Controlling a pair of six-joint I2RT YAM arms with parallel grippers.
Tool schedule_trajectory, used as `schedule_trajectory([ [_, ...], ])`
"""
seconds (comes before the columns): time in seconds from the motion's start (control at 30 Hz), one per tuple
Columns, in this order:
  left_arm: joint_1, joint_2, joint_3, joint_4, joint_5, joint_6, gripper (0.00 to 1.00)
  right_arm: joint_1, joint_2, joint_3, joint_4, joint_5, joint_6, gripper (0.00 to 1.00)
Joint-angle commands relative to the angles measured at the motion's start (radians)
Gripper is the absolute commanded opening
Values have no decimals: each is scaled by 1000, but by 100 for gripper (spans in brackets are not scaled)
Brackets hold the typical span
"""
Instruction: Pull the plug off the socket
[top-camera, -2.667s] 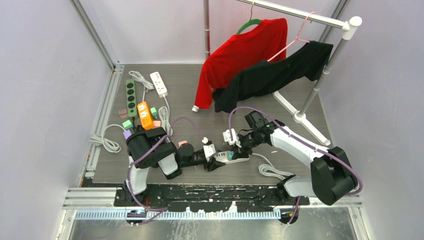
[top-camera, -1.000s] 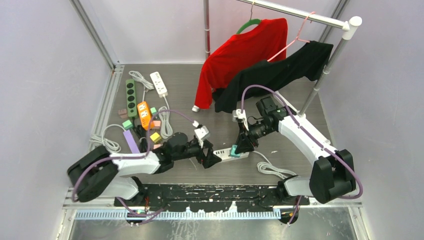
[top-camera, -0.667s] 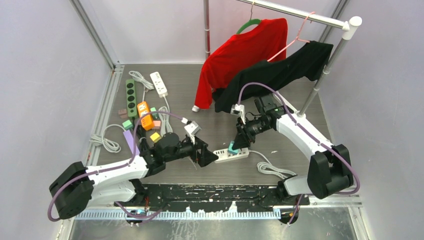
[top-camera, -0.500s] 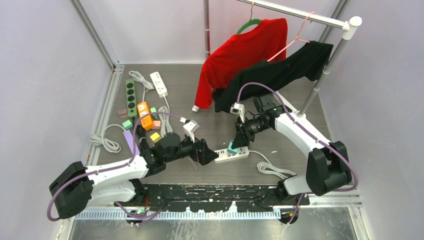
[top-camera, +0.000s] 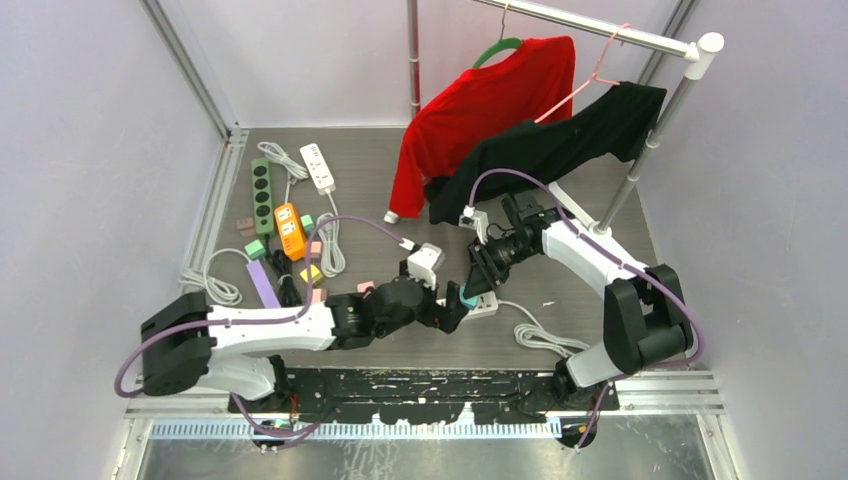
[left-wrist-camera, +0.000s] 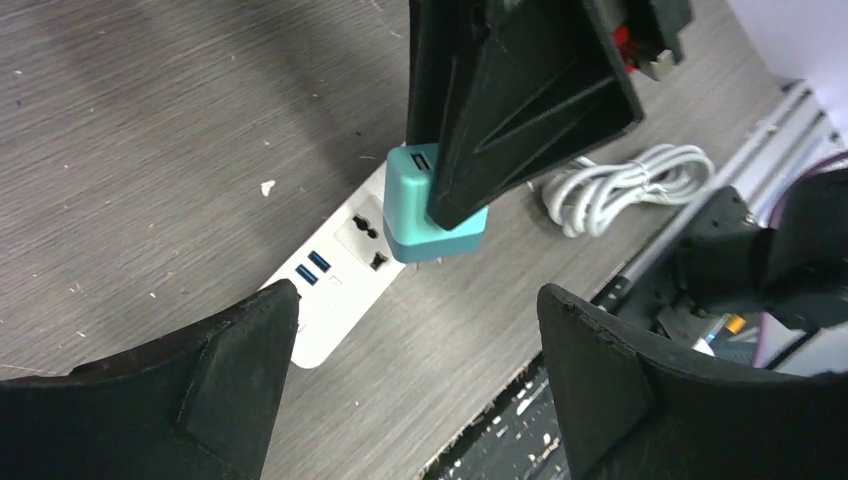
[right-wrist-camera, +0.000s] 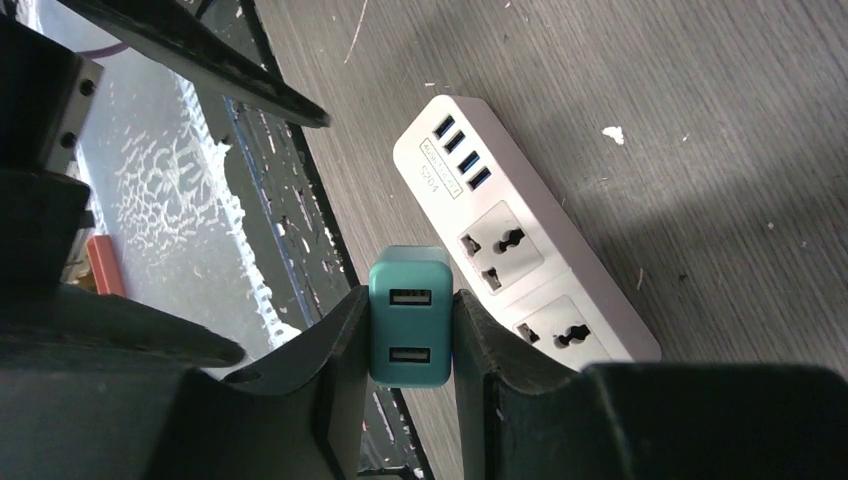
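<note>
Right gripper (right-wrist-camera: 409, 305) clamps the teal plug (left-wrist-camera: 432, 215), held clear above the white power strip (right-wrist-camera: 530, 270); left gripper (left-wrist-camera: 415, 305) spread wide nearby.

Seen from above, the white power strip (top-camera: 488, 303) is mostly covered by the left hand (top-camera: 452, 310) and right hand (top-camera: 471, 284). In the wrist views the teal plug (right-wrist-camera: 410, 320) shows only its body and USB face; its prongs are out of sight. The strip's far end disappears beneath the plug and right hand.
</note>
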Motion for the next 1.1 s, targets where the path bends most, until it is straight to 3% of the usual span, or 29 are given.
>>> schedule_trajectory([
  [0.0,-30,80,98,-45,-116,-11,85,-2,4,49,1,-7,20,10],
  [0.37,-82,299,343,-276,-293,-86,81,-2,10,54,-5,-9,20,10],
  [0.5,-83,365,415,-333,-311,-103,52,-2,13,54,-6,-9,20,11],
  [0.63,-82,441,508,-437,-316,-129,50,-3,15,55,-8,-11,20,11],
  [0.77,-83,478,559,-485,-330,-137,55,-2,17,56,-10,-17,22,11],
  [1.07,-82,439,477,-319,-370,-65,58,-1,24,58,-15,-23,22,11],
])
